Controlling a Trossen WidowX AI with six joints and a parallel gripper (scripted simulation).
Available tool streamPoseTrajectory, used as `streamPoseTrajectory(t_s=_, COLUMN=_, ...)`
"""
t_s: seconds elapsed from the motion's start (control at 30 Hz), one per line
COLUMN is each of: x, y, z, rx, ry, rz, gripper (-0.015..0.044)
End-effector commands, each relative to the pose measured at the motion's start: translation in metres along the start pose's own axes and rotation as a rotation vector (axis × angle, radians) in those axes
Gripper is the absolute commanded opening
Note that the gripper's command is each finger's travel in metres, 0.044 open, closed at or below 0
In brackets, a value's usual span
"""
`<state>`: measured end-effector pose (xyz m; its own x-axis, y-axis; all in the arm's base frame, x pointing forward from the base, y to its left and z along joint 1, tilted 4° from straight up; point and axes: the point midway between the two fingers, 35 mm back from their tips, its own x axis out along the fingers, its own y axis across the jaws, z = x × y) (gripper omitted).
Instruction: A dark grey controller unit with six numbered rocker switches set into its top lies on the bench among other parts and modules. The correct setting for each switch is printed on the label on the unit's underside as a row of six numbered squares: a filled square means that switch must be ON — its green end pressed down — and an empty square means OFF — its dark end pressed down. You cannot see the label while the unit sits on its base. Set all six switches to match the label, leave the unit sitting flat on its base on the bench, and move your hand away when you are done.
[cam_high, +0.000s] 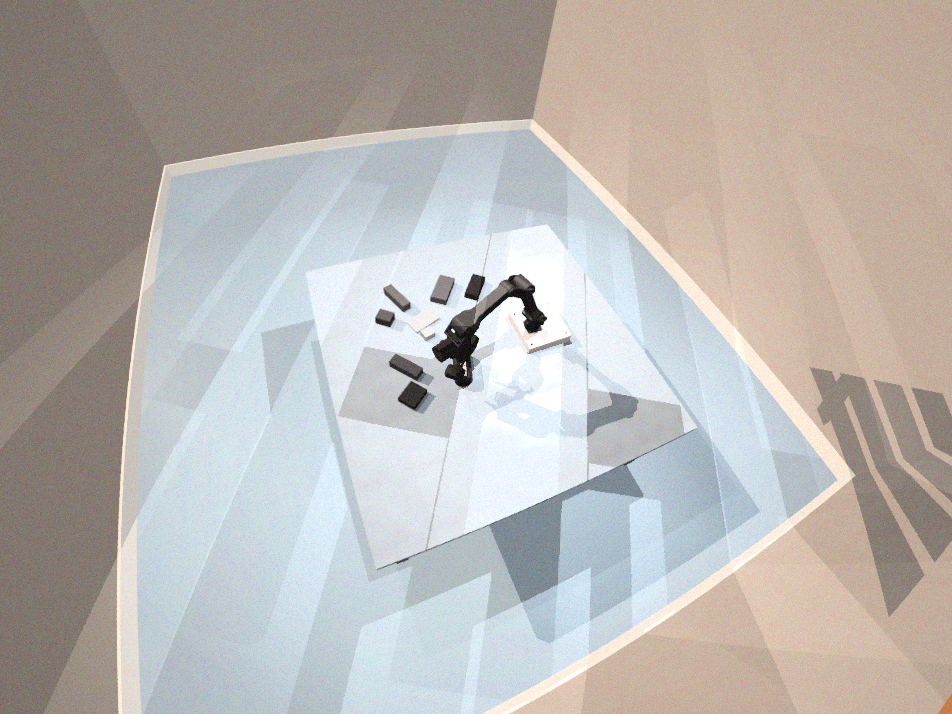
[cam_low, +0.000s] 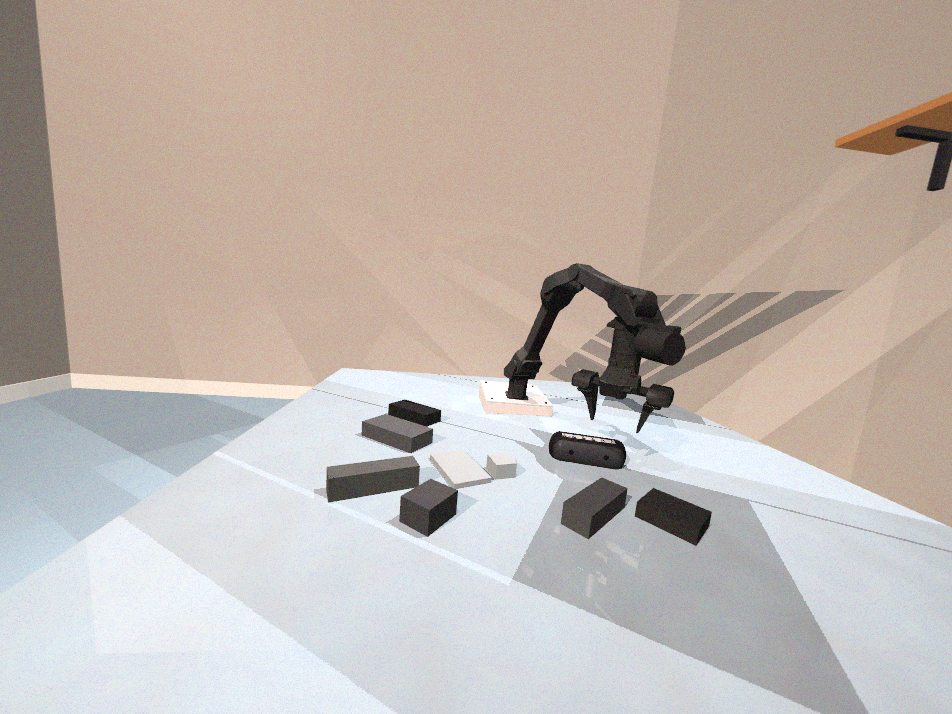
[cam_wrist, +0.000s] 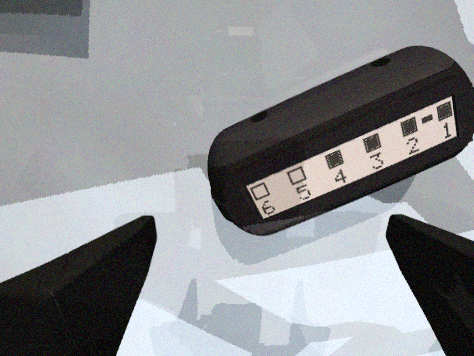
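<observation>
The dark grey controller unit lies on the bench with its underside up. Its pale label is readable in the wrist view: squares 1, 2, 3 and 4 are filled, 5 and 6 are empty. A small dash stands between squares 1 and 2. Two dark holes show on one long side. The rocker switches are hidden beneath. My gripper is open and empty, above and a little behind the unit in the exterior view, not touching it.
Dark blocks lie in front of the unit in the exterior view. Others lie left. A pale flat plate and small pale block lie between. The arm's white base stands behind.
</observation>
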<state>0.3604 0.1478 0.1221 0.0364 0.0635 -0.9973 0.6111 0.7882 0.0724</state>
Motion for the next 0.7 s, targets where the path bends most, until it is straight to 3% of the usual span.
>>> streamPoseTrajectory(t_s=0.0, x=0.003, y=0.000, z=-0.003, rx=0.186, ry=-0.009, rz=-0.001, gripper=0.0440)
streamPoseTrajectory(t_s=0.53, x=0.005, y=0.003, z=-0.013, rx=1.050, ry=-0.039, rz=0.053, gripper=0.0440)
streamPoseTrajectory(t_s=0.67, x=0.006, y=0.003, z=-0.014, rx=1.130, ry=-0.040, rz=0.060, gripper=0.0440)
